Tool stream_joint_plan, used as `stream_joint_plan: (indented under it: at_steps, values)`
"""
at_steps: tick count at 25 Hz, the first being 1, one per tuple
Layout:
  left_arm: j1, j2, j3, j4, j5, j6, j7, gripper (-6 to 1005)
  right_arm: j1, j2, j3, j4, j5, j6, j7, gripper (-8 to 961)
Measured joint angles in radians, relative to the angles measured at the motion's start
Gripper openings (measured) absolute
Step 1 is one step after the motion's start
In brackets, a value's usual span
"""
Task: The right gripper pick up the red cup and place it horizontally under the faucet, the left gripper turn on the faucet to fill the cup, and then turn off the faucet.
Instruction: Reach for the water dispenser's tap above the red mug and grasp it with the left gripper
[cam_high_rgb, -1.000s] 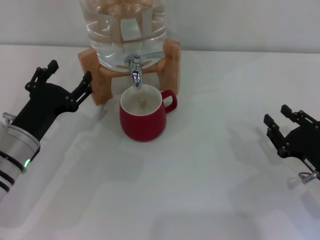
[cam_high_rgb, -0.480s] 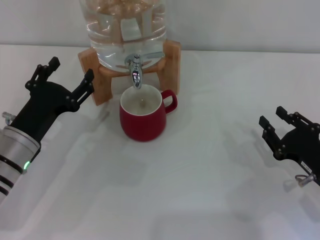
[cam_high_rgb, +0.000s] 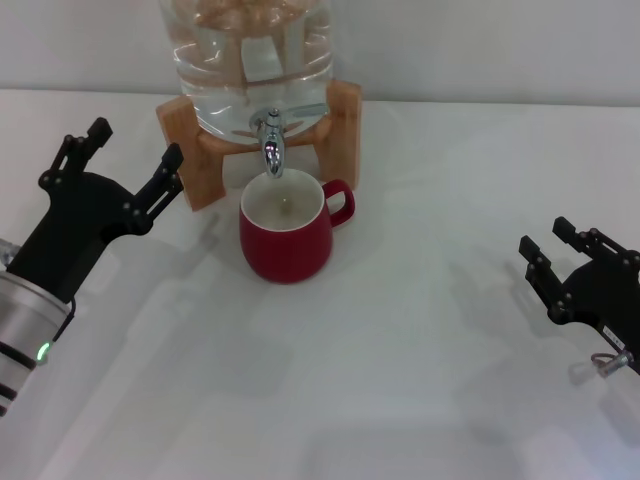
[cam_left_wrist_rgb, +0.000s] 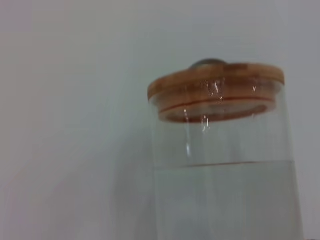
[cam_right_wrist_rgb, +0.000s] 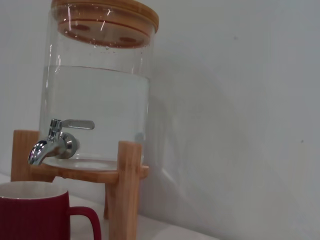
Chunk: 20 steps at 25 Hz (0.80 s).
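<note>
Standing upright under faucet (cam_high_rgb: 271, 140), red cup (cam_high_rgb: 287, 234) between both pincers.

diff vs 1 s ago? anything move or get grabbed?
Left claw drew back a little toward the robot's left, away from the wooden stand, open and empty. Right claw shifted slightly inward, also open, holding nothing. Red cup unchanged, upright under the faucet; nothing grabbed or released.

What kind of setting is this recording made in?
Probably a lab test bench staged as a drinks corner: a bare white table against a plain wall, holding only a water jug on a wooden stand and a red cup.
</note>
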Motion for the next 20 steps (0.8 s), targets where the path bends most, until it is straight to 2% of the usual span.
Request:
stream_joint_plan:
  at_steps: [8,12,20]
  values:
    - [0.150,0.005,0.094,0.241,-0.001,0.133,-0.013,871,0.000,0.000,0.000,-0.001,0.000,0.007,0.000,413]
    - [0.220,0.010,0.135,0.389,-0.001,0.262,-0.049,871,0.000,0.000,0.000,-0.002,0.000,0.009,0.000,413]
    - [0.304,0.025,0.189,0.628,0.043,0.526,-0.161,871,-0.007,0.000,0.000,-0.008,0.000,0.009,0.008,413]
